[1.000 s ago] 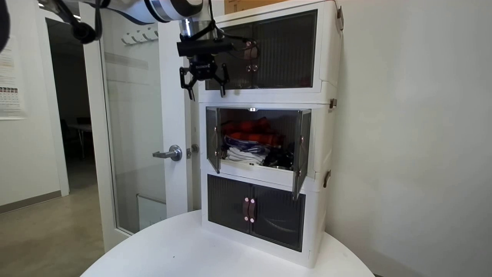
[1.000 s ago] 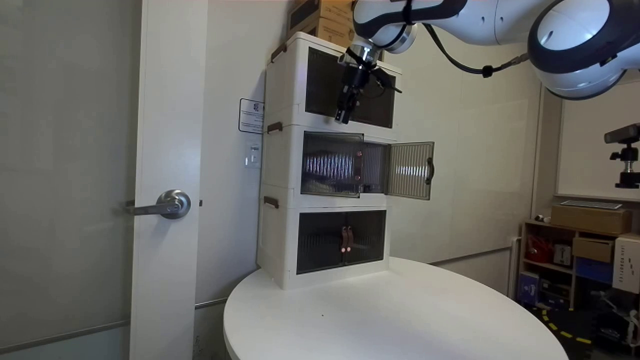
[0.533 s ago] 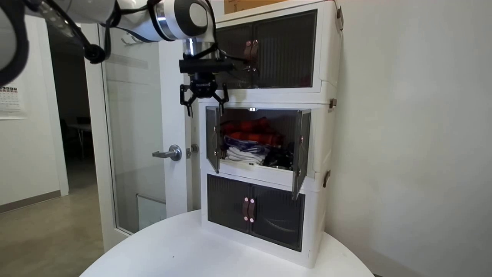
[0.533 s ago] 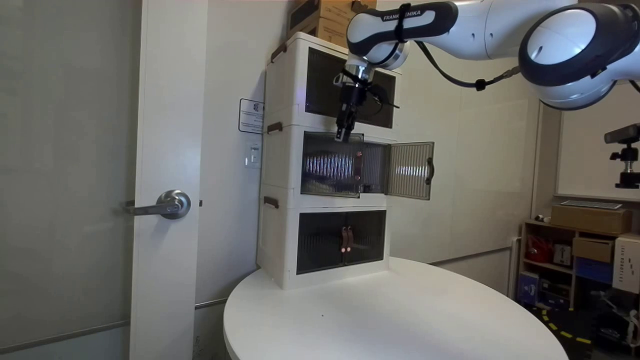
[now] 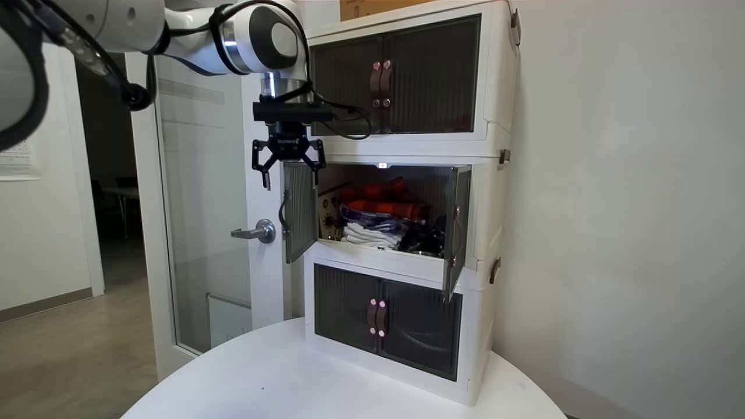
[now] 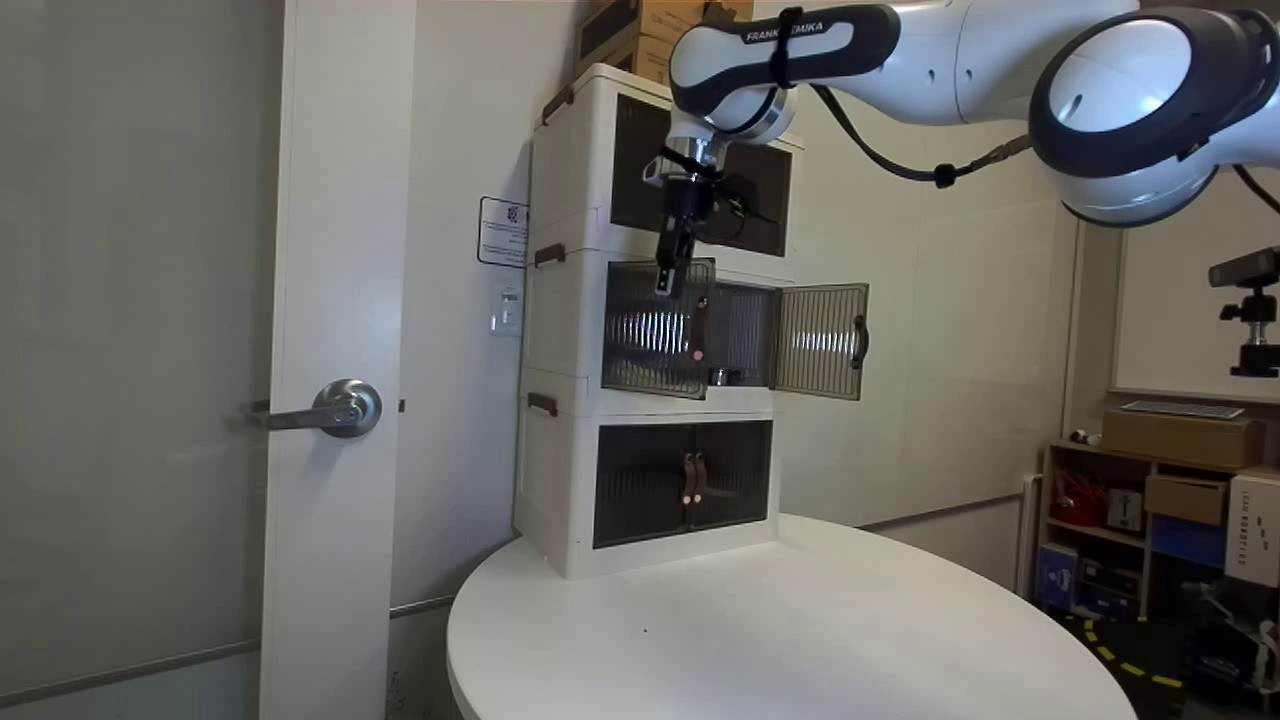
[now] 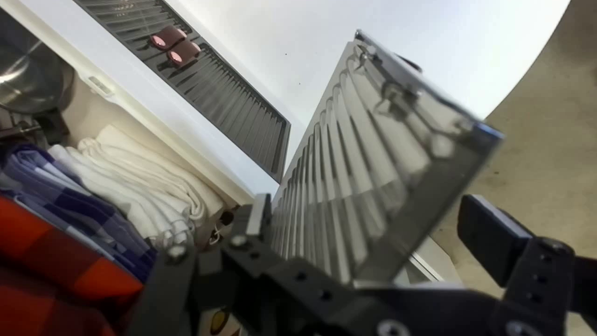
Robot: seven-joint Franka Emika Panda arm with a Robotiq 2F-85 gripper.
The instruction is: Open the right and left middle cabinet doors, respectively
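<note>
Hangs at the top of the left middle door [image 5: 301, 221], with jaws wide apart, one on each side of it in the wrist view; cannot tell whether touching. Opposite, on the same tier of the white cabinet [image 5: 495, 192], also standing open: the right middle door [image 6: 820, 340]. Stacked inside: folded cloth [image 5: 375, 221].

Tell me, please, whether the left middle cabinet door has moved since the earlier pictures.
Yes: in an exterior view, the left middle cabinet door has swung further open, now reaching left past the white cabinet.
</note>
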